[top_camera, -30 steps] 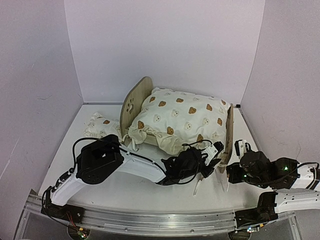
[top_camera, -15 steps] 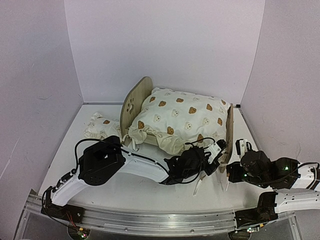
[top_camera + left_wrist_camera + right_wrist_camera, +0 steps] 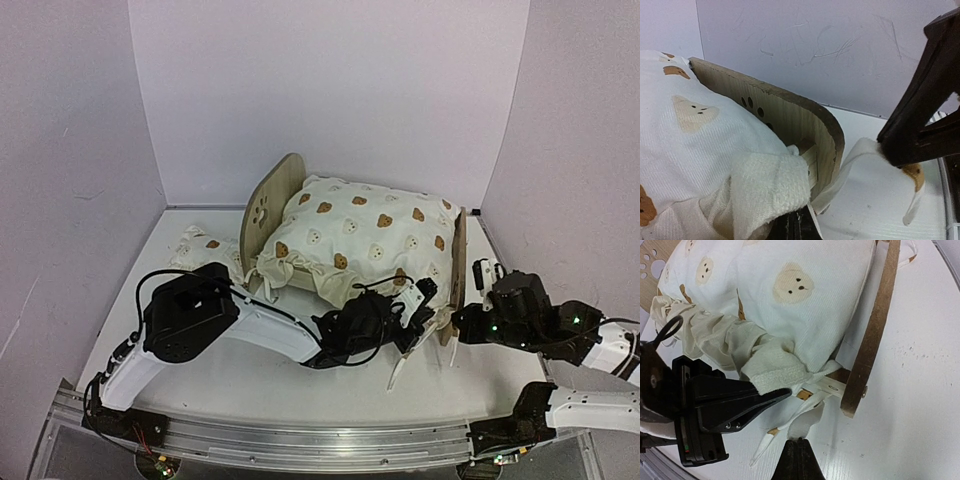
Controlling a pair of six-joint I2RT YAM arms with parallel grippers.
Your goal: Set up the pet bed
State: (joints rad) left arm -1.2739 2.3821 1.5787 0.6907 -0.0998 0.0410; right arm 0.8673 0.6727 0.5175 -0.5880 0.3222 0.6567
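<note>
My left hand (image 3: pixel 783 392) is closed tight at the cushion (image 3: pixel 365 235)'s ruffled corner; I cannot tell whether it grips fabric. My right hand (image 3: pixel 797 444) is clamped on a tie (image 3: pixel 855 155). The bed (image 3: pixel 265 205) sits mid-back on the surface (image 3: pixel 260 385), under the cushion.

hidden: pet bed (image 3: pixel 262 205) base, under cushion (image 3: pixel 365 235) | cropped: right arm (image 3: pixel 560 330)

Legible txt / labels / brands / nos.: none, all 3 views.
Non-text marks only:
- paw-print cutout (image 3: pixel 261 210), on pet bed (image 3: pixel 284 178), head end.
- bear-face print, brown + cream, repeated over cushion (image 3: pixel 370 235).
</note>
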